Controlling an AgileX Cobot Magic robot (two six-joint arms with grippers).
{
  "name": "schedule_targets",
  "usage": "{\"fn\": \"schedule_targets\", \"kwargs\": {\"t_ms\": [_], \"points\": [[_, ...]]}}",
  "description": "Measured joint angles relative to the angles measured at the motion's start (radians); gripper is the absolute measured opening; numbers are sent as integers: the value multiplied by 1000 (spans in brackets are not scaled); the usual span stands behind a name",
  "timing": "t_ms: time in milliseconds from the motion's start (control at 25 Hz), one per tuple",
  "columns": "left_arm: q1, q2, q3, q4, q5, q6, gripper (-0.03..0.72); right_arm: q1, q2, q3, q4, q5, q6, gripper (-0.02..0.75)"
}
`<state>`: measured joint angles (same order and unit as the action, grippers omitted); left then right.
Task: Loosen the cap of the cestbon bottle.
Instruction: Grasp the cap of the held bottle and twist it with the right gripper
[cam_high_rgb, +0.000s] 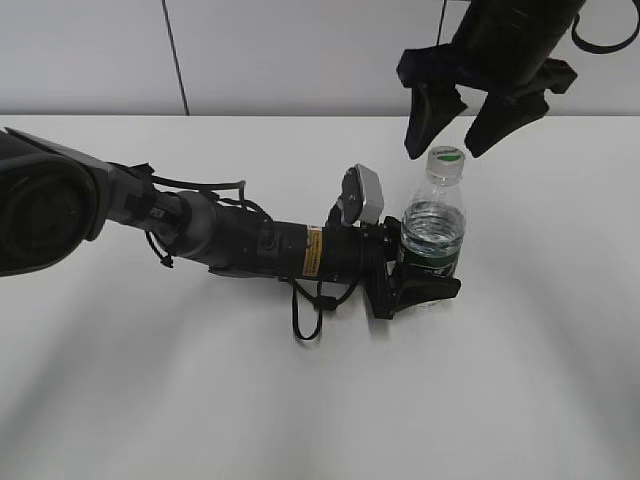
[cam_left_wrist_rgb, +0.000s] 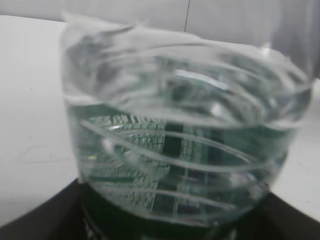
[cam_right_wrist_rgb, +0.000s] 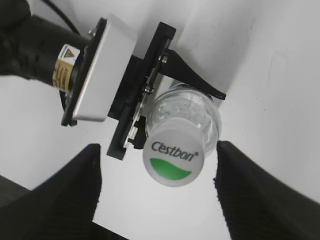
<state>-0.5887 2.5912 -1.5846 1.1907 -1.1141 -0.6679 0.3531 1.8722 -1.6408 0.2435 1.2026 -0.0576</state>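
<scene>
The cestbon bottle (cam_high_rgb: 434, 226) stands upright on the white table, clear with a dark green label band. Its white cap (cam_high_rgb: 447, 156) with the green mark faces up. My left gripper (cam_high_rgb: 425, 287) is shut on the bottle's lower body at the label. The bottle fills the left wrist view (cam_left_wrist_rgb: 185, 150). My right gripper (cam_high_rgb: 450, 135) hangs open just above the cap, one finger on each side, not touching it. In the right wrist view the cap (cam_right_wrist_rgb: 173, 160) sits between the open fingers (cam_right_wrist_rgb: 157, 187), toward the upper part of the gap.
The left arm (cam_high_rgb: 200, 230) lies low across the table from the left, with loose cables (cam_high_rgb: 305, 315) under it. A grey wall with a dark seam (cam_high_rgb: 175, 55) stands behind the table.
</scene>
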Motion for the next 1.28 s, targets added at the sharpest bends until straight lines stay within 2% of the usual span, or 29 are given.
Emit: {"fn": "schedule_targets", "kwargs": {"t_ms": [160, 520, 640, 840, 1040, 1280], "points": [[0, 0, 0, 0, -1, 0, 502, 0, 1, 0, -7, -5, 133, 536], [0, 0, 0, 0, -1, 0, 502, 0, 35, 0, -7, -4, 148, 531], [0, 0, 0, 0, -1, -2, 502, 0, 35, 0, -9, -1, 139, 471], [0, 0, 0, -1, -1, -3, 502, 0, 35, 0, -31, 3, 98, 302], [0, 0, 0, -2, -1, -3, 502, 0, 35, 0, -51, 4, -6, 302], [0, 0, 0, -2, 1, -3, 502, 0, 34, 0, -58, 4, -360, 302]]}}
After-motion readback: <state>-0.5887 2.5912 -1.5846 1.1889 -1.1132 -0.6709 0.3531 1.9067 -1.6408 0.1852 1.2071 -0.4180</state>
